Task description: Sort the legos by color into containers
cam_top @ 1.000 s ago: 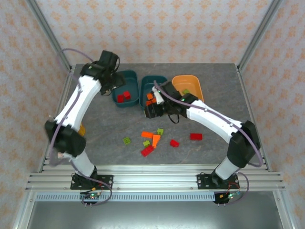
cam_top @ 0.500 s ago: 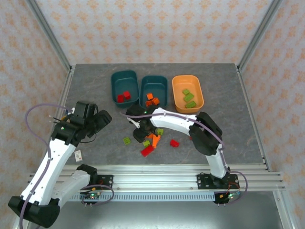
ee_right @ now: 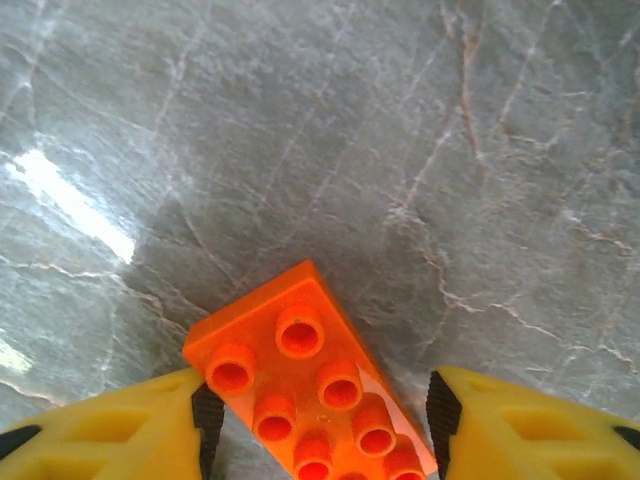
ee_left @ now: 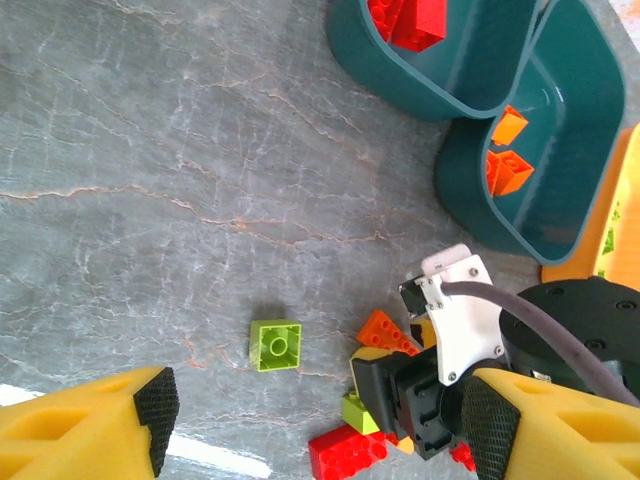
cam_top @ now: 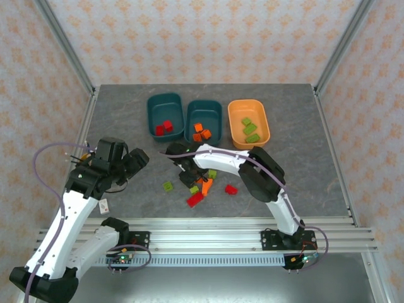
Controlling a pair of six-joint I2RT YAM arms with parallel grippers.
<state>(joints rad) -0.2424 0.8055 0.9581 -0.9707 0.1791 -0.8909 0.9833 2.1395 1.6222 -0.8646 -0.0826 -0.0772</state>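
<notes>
- Jaws of the left gripper (ee_left: 322, 415) stand wide, empty; a green lego (ee_left: 275, 345) lies just ahead, two teal tubs (ee_left: 440, 95) farther ahead-right.
- Right gripper (ee_right: 324, 405) straddles a flat orange lego (ee_right: 300, 385), jaws spread, not clamped.

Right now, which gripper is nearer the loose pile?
Right. The right gripper straddles an orange brick at the edge of the pile; the left gripper sits well left of it.
</notes>
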